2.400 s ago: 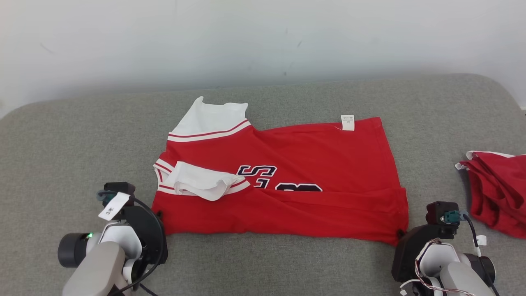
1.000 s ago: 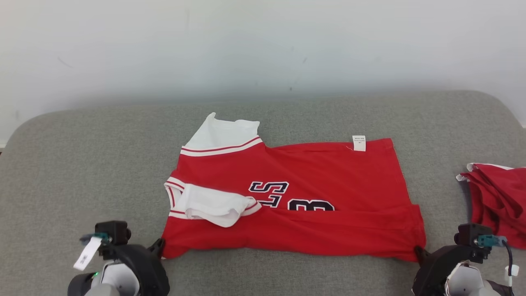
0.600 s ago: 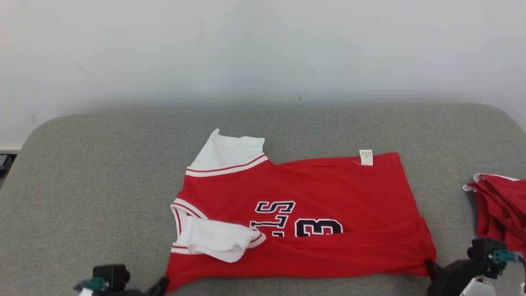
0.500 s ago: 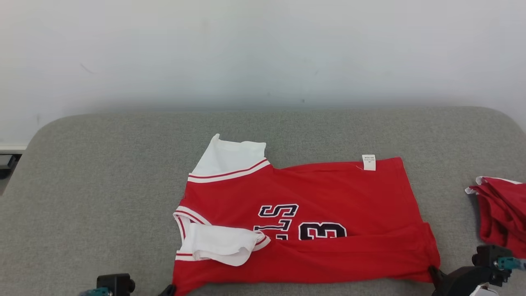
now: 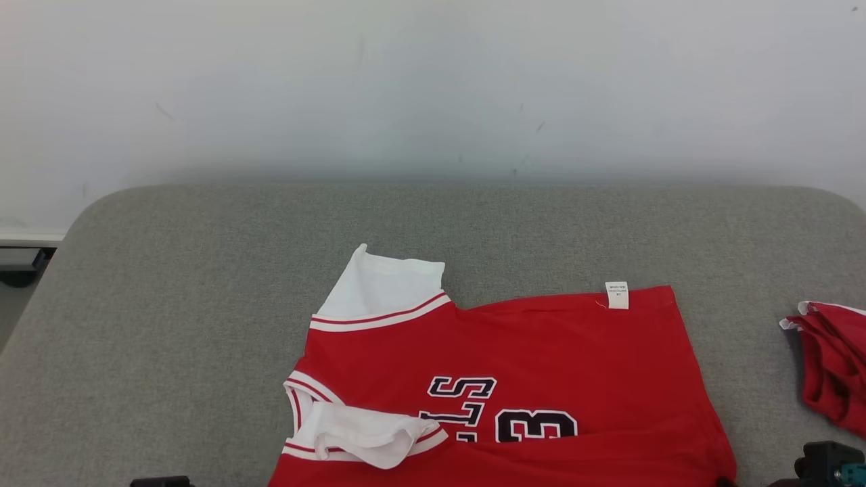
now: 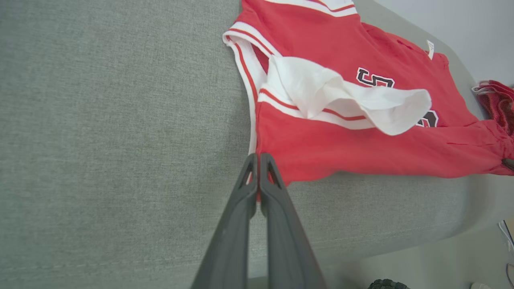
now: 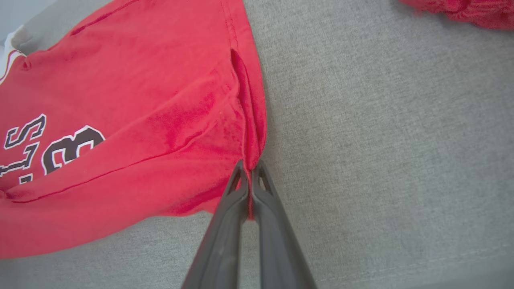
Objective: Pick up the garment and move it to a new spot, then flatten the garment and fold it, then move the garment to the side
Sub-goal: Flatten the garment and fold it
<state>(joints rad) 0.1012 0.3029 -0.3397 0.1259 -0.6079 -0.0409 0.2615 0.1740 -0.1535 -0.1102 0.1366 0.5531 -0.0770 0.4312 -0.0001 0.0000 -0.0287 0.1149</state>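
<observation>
Surface: the grey padding (image 5: 203, 284) before me, woven, rounded at its far corners.
Backdrop: a white wall (image 5: 433, 81), faintly scuffed, behind the padding's far edge.
Far right: a crumpled red pile (image 5: 829, 358) with white trim, lying on the padding at my right.
Left edge: a pale skirting strip (image 5: 30, 238) at the wall's foot.

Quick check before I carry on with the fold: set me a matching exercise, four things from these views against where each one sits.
Things:
1. left tool
2. right tool
3. small white fabric label
4. bunched red cloth pile

Places:
A. apart from the red-and-white fabric jersey, to its right on the grey padded surface
B. shut on the jersey's near corner at its white-trimmed end
C. on the jersey's far edge
D. shut on the jersey's near corner at its plain red hem end

Pairs: 1-B, 2-D, 3-C, 4-A
</observation>
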